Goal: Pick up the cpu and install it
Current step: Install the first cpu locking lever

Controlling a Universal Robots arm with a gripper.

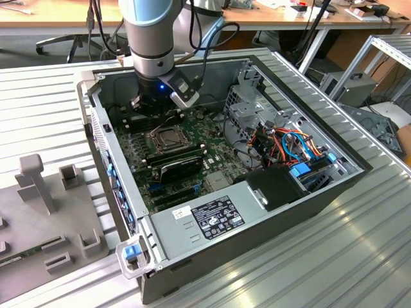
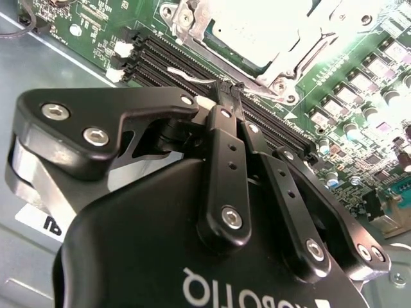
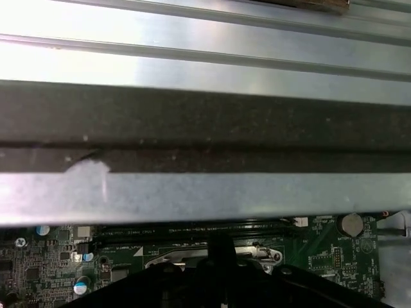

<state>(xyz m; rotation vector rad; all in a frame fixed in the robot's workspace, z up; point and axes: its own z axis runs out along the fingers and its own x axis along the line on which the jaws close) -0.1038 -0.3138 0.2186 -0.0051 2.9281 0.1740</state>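
Inside the open computer case (image 1: 192, 212), over the green motherboard (image 2: 359, 83), my end effector (image 2: 230, 96) hangs with its fingers pressed together beside the silver socket (image 2: 257, 32). Within that socket's frame lies the cpu (image 2: 257, 25).

Black gripper (image 2: 232, 96) over a green motherboard (image 1: 192, 151), its silver socket (image 1: 166, 136) beside black memory slots (image 2: 192, 61), blue clips (image 1: 131, 251) on the grey case (image 1: 282, 218)
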